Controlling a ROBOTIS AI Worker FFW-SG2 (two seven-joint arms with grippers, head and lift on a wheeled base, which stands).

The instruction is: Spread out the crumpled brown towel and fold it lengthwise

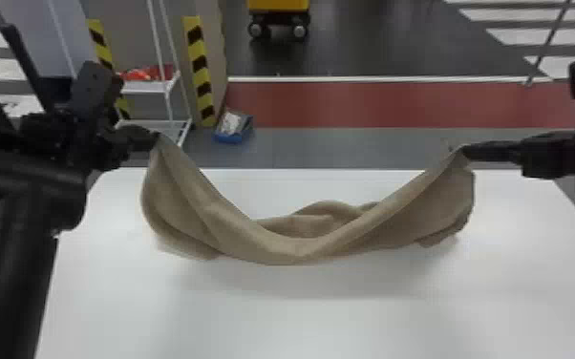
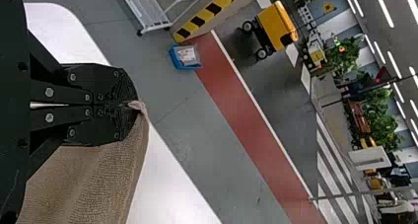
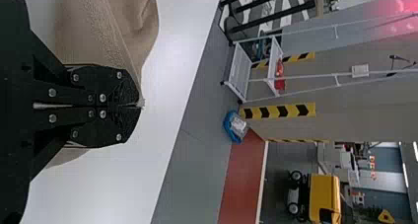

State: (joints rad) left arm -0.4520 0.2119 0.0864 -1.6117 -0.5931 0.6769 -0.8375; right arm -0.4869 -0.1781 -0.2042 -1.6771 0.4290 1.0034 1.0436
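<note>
The brown towel [image 1: 296, 246] hangs between both grippers, its top edge sagging in a deep curve whose middle reaches the white table; some folds lie bunched behind. In the head view my left gripper [image 1: 155, 138] holds one corner above the table's far left, and my right gripper [image 1: 465, 152] holds the other at the far right. The left wrist view has the left gripper [image 2: 133, 104] shut on a corner of the towel [image 2: 93, 184]. Similarly, in the right wrist view the right gripper [image 3: 138, 105] is shut on the towel's [image 3: 106, 31] edge at its fingertips.
The white table [image 1: 310, 320] extends in front of the towel. Beyond its far edge, a white rack [image 1: 150, 86] and a blue box [image 1: 233, 126] stand on the floor, with a yellow wheeled machine [image 1: 279, 5] farther back.
</note>
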